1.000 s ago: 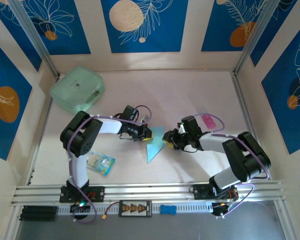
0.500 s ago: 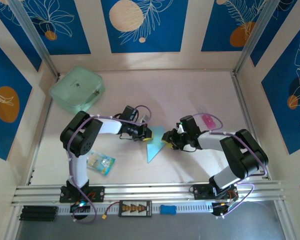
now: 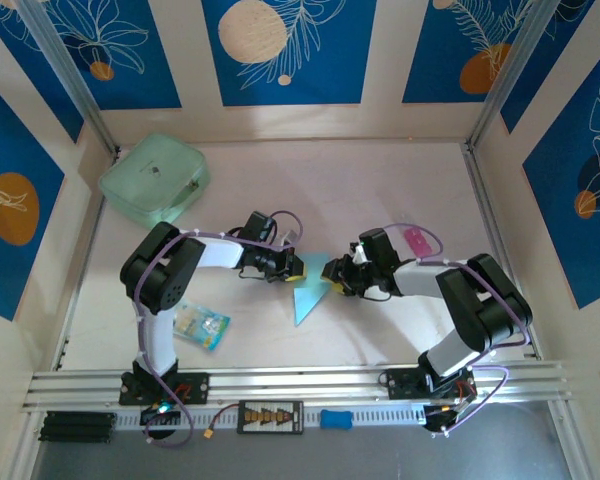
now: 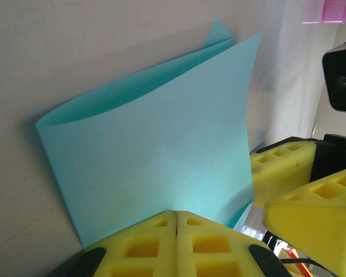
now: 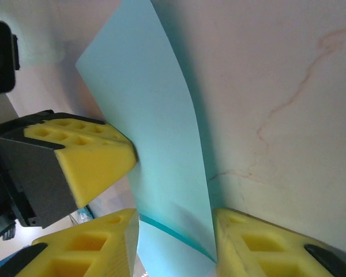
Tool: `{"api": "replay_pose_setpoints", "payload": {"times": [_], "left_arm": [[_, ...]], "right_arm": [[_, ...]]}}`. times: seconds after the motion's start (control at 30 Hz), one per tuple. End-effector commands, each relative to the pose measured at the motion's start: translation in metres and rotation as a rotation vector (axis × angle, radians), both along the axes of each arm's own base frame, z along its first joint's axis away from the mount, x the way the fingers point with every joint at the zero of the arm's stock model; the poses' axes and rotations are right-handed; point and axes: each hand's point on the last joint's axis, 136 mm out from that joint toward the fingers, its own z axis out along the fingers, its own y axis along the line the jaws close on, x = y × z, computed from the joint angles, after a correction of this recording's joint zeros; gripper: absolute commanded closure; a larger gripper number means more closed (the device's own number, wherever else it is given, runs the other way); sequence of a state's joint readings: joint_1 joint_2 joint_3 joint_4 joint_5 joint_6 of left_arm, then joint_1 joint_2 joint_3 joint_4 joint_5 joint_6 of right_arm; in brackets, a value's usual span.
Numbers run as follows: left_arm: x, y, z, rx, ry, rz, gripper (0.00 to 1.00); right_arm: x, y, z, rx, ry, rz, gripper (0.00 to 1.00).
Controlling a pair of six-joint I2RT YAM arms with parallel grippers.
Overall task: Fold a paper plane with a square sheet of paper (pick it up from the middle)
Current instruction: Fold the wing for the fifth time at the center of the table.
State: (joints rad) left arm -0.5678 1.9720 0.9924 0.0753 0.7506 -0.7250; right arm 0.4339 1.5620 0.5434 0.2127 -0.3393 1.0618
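The light-blue sheet of paper (image 3: 307,292) lies at mid-table, folded over into a pointed shape with its tip toward the near edge. My left gripper (image 3: 297,268) is shut on the sheet's left edge; in the left wrist view the yellow pads (image 4: 155,242) meet on the paper (image 4: 155,156), whose upper layer bows up. My right gripper (image 3: 337,282) faces it from the right with jaws apart. In the right wrist view the curled paper (image 5: 155,127) passes between the fingers of that gripper (image 5: 174,222) and brushes the right finger (image 5: 248,242). The left gripper's finger (image 5: 86,153) is close by.
A mint-green pouch (image 3: 155,178) lies at the back left. A small printed blue-and-white packet (image 3: 201,325) sits near the left arm's base. A pink object (image 3: 417,240) lies just behind the right arm, also seen as a pink object (image 4: 328,10) in the left wrist view. Walls enclose three sides.
The right arm has shifted slightly left, bringing its gripper a touch closer onto the paper. The left gripper and the sheet have stayed put.
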Motion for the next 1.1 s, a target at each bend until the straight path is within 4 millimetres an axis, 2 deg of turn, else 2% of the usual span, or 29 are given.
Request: {"api": "replay_pose_setpoints", "payload": {"times": [0.0,0.2,1.07], "left_arm": [[-0.0092,0.0114,-0.0182,0.054,0.047,0.014,0.92],[-0.009,0.0111,-0.0182,0.052,0.047,0.013,0.92],[-0.0045,0.0095,-0.0102,0.034,0.039,0.014,0.92]], "right_arm": [[0.0063,0.0063,0.01,0.038,-0.039,0.041,0.61],[0.0071,0.0093,0.0142,0.062,-0.063,0.078,0.6],[0.0073,0.0122,0.0085,0.094,-0.057,0.129,0.61]]}}
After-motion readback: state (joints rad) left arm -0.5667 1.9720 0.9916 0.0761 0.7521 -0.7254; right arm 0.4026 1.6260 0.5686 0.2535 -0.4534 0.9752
